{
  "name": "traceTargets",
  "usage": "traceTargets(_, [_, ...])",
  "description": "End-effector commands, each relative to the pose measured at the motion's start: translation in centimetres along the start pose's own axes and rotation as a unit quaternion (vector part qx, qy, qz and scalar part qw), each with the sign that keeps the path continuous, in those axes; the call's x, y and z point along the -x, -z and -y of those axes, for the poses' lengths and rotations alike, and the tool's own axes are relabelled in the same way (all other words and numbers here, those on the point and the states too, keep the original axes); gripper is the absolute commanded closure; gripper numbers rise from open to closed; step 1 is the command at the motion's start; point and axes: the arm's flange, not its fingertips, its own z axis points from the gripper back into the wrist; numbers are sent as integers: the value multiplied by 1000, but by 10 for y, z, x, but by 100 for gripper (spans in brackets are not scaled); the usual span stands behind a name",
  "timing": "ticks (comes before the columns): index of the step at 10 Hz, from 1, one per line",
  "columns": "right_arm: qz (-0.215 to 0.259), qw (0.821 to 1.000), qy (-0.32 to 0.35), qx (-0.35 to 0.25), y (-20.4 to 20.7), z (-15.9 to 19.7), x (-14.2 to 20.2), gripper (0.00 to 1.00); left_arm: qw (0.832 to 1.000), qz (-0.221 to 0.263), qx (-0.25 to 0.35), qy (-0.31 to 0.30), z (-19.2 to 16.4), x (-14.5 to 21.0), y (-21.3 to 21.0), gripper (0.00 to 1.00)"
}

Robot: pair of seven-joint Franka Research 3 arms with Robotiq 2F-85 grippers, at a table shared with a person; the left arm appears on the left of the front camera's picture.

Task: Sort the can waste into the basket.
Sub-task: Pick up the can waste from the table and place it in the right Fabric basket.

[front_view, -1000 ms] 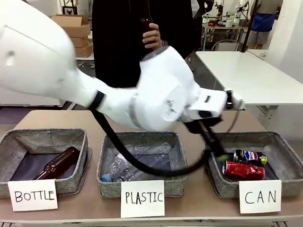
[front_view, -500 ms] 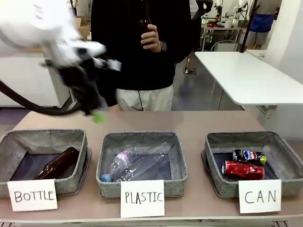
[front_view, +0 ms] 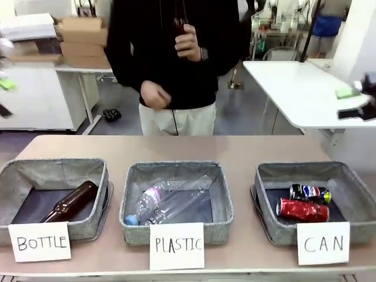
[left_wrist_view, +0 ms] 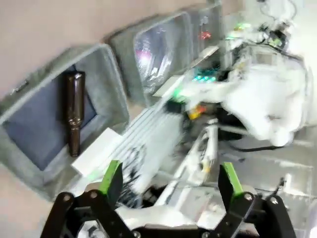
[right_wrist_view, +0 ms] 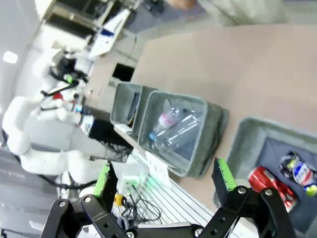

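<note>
Both cans lie inside the grey basket (front_view: 298, 173) behind the "CAN" card (front_view: 323, 242) at the right. The dark blue can (front_view: 309, 192) rests behind the red can (front_view: 302, 210). The right wrist view shows the same basket (right_wrist_view: 246, 140) with the red can (right_wrist_view: 270, 184) and blue can (right_wrist_view: 297, 171) in it. My left gripper (front_view: 4, 97) is blurred at the far left edge, high above the table. My right gripper (front_view: 351, 103) hangs at the far right edge. Each wrist view shows its own gripper open and holding nothing, the left gripper (left_wrist_view: 170, 178) and the right gripper (right_wrist_view: 162, 177).
A "BOTTLE" basket (front_view: 59, 170) holds a brown bottle (front_view: 71, 203). The "PLASTIC" basket (front_view: 176, 171) holds a clear bottle (front_view: 167, 204). A person stands across the table, one hand (front_view: 189, 44) holding a dark bottle (front_view: 180, 26). A white table (front_view: 299, 88) stands behind at the right.
My left arm swung away from the CAN basket, across the table to the far left edge. My right gripper came into view at the right edge. The cans stayed put.
</note>
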Motion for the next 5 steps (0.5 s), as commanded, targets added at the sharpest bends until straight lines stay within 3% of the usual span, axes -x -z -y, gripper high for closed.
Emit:
traceTargets(1, [13,1000,17,-15,11,1,-30,0,942,217,255,11,-16,22,-18,0])
traceTargets(2, [0,1000,0,0,0,0,0,0,1000,0,0,0,0,0,0,0])
traceTargets(5, [0,1000,0,0,0,0,0,0,1000,0,0,0,0,0,0,0])
